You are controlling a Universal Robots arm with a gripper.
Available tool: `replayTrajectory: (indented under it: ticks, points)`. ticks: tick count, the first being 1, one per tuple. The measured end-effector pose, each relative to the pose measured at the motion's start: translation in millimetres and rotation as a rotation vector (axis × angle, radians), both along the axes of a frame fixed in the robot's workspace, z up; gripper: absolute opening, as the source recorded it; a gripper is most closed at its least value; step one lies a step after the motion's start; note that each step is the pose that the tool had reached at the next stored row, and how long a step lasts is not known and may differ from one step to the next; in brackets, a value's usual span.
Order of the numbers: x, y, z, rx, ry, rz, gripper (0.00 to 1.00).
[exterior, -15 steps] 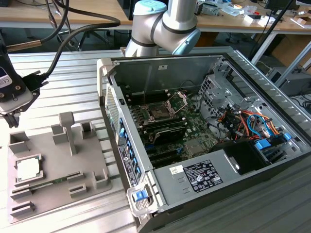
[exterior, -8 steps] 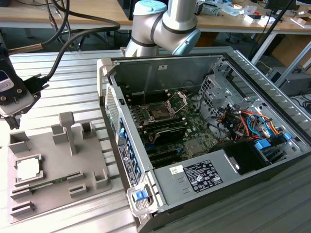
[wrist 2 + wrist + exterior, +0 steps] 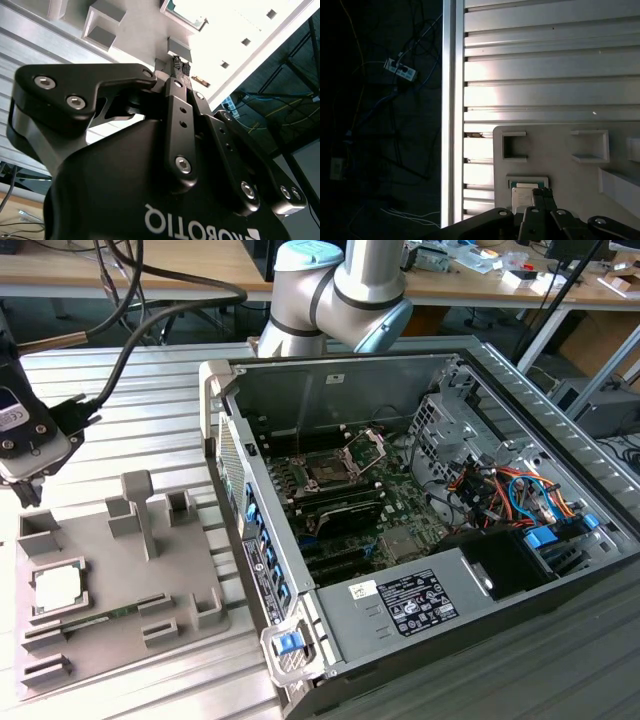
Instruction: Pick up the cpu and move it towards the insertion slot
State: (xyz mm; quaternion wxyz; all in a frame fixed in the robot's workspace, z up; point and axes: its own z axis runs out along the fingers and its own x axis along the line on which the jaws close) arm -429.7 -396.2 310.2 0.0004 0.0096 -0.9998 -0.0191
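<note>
I see ribbed metal surface (image 3: 140, 405), wooden desks (image 3: 60, 275) behind, power strip (image 3: 400, 70) on dark floor (image 3: 380, 200).

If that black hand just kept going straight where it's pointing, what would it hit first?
Probably the small silvery square cpu lying in the grey plastic tray. In the first wrist view the black hand lines up over its edge, though depth is unclear.

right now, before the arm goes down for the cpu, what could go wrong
1. The gripper has its jaws shut near the cpu; descending so could press on its top instead of straddling it.
2. The case wall stands between the tray and the insertion slot; a low carry might clip it.
</note>
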Motion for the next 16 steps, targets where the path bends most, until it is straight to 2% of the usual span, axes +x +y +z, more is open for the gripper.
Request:
replayTrajectory:
  ticks: [16]
  points:
    - [0.0,0.0,-3.6,0.0000,0.0000,0.000,0.11]
